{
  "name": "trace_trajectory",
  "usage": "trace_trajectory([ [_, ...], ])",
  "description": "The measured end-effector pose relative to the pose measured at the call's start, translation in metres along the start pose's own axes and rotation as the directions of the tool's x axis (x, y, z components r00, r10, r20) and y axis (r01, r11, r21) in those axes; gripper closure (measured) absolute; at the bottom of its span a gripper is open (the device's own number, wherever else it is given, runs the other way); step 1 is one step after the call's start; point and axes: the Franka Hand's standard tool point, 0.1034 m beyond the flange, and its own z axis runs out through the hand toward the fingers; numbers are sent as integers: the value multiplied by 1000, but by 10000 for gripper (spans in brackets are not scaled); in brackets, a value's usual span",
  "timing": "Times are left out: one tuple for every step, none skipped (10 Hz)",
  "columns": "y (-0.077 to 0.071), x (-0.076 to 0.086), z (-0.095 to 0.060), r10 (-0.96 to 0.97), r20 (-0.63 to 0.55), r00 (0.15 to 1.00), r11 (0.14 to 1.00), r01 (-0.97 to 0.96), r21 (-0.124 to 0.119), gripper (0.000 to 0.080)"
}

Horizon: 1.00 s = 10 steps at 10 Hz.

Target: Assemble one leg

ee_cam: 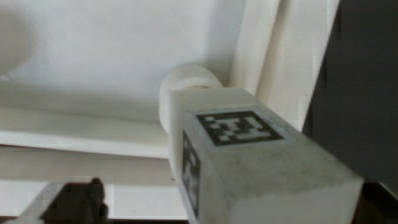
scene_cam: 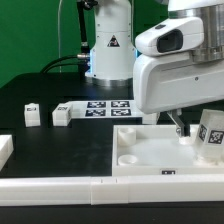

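Just now we find the leg (scene_cam: 211, 134) at the exterior view's right edge. It is tilted, with its black-and-white tag turned towards the camera, and it sits over the right end of the big white panel (scene_cam: 160, 150). From the wrist, the leg (ee_cam: 249, 160) fills much of the picture, and its rounded end meets the panel (ee_cam: 89, 90) close to the panel's raised edge. We cannot tell whether that end is seated in a corner socket.

The jaws hang low over the panel, on either side of the leg. In the wrist view we make out one dark finger (ee_cam: 75, 205), set far out to one side with a clear gap between it and the leg. The other finger shows at the lower right edge, close beside the leg. So the jaws look spread wide, and we see no grip on anything.

On the black table (scene_cam: 40, 138), towards the exterior view's left, two small white blocks (scene_cam: 32, 113) (scene_cam: 63, 114) with tags stand near each other, well apart from the panel. The marker board (scene_cam: 108, 104) lies flat behind them. A long white strip (scene_cam: 60, 186) runs along the near side of the table.
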Motion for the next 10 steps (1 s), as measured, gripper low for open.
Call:
trace_trajectory([
  [-1, 0, 0, -1, 1, 1000, 1000, 1, 0, 151],
  [-2, 0, 0, -3, 1, 1000, 1000, 3, 1, 262],
  [-2, 0, 0, -2, 1, 1000, 1000, 2, 1, 262],
  [-2, 0, 0, -2, 1, 1000, 1000, 2, 1, 458],
  [-2, 0, 0, -2, 1, 1000, 1000, 2, 1, 505],
  [-2, 0, 0, -2, 1, 1000, 1000, 2, 1, 505],
  [-2, 0, 0, 3, 1, 1000, 1000, -3, 1, 505],
  [-2, 0, 0, 23, 1, 1000, 1000, -23, 2, 505],
  [-2, 0, 0, 22, 1, 1000, 1000, -22, 2, 505],
  [-2, 0, 1, 77, -6, 997, 997, -77, 4, 505],
])
